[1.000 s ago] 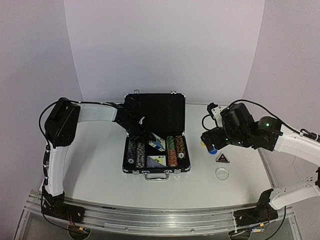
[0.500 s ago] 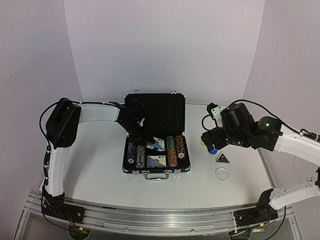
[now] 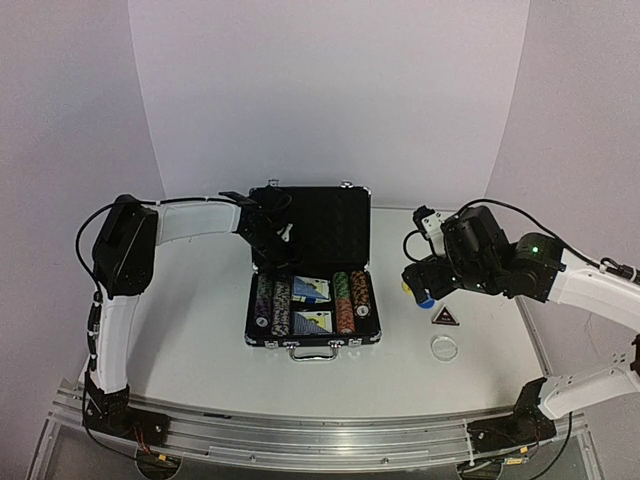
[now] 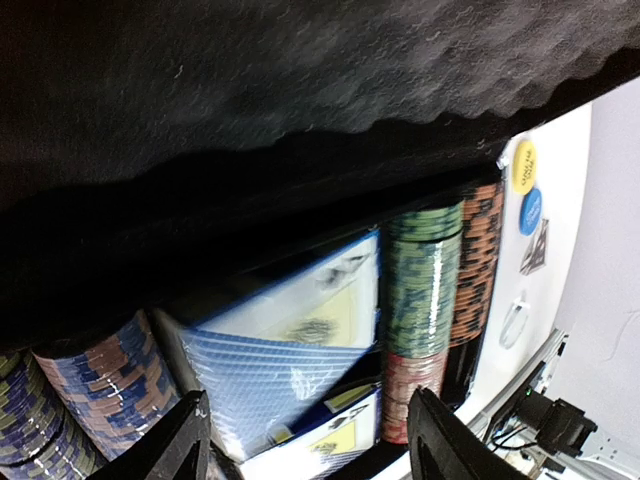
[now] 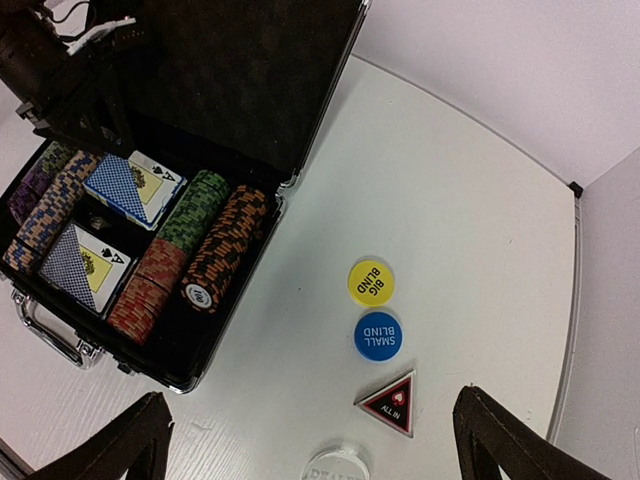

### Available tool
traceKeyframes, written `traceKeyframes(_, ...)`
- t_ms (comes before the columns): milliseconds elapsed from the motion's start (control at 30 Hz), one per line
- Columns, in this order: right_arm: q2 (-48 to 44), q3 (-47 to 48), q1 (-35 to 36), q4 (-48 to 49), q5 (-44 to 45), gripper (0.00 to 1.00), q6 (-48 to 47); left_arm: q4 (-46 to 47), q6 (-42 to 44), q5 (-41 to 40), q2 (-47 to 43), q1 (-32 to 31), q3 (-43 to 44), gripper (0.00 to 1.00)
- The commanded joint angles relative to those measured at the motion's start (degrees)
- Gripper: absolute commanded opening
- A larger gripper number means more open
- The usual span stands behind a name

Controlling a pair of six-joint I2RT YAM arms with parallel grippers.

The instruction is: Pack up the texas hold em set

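The black briefcase [image 3: 262,341] lies open, lid [image 3: 322,222] upright. Rows of striped poker chips [image 3: 345,302] fill its sides, and two blue-backed card decks [image 3: 312,289] lie in the middle. My left gripper [image 3: 276,262] hovers open over the case's back left; in the left wrist view its jaws [image 4: 305,440] stand apart above a card deck [image 4: 285,355], holding nothing. My right gripper [image 5: 315,440] is open above the table right of the case. Under it lie the yellow disc [image 5: 371,282], blue disc [image 5: 378,336], dark triangular button [image 5: 391,402] and clear disc [image 5: 335,466].
The case's silver handle [image 3: 312,352] faces the near table edge. White walls stand behind and to both sides. The table's right edge [image 5: 572,300] runs close to the discs. The orange chip row [image 5: 225,250] borders the case's right wall.
My left gripper has opened and drawn back toward the lid, letting go of the upper card deck, which now lies flat in the case. The right arm has stayed still.
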Motion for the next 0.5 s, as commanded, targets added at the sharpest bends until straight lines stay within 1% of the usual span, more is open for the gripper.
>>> traceKeyframes(0, -0.1, 0.6, 0.1, 2.0, 0.6, 0.95, -0.8, -4.3, 2.1, -4.2, -1.4, -0.5, 5.2, 0.68)
traceKeyframes(67, -0.1, 0.5, 0.1, 2.1, 0.8, 0.95, -0.9, -4.6, 2.4, -4.7, -1.7, -0.5, 5.6, 0.69)
traceKeyframes(267, -0.8, 0.0, 0.0, 2.2, 0.9, 0.95, -0.8, -5.0, 3.0, -2.6, -0.1, -0.7, 6.1, 0.71)
traceKeyframes(467, -1.1, -0.5, 0.0, 2.3, 1.5, 0.95, -0.8, -5.6, 3.0, -3.4, 1.0, -1.3, 6.0, 0.72)
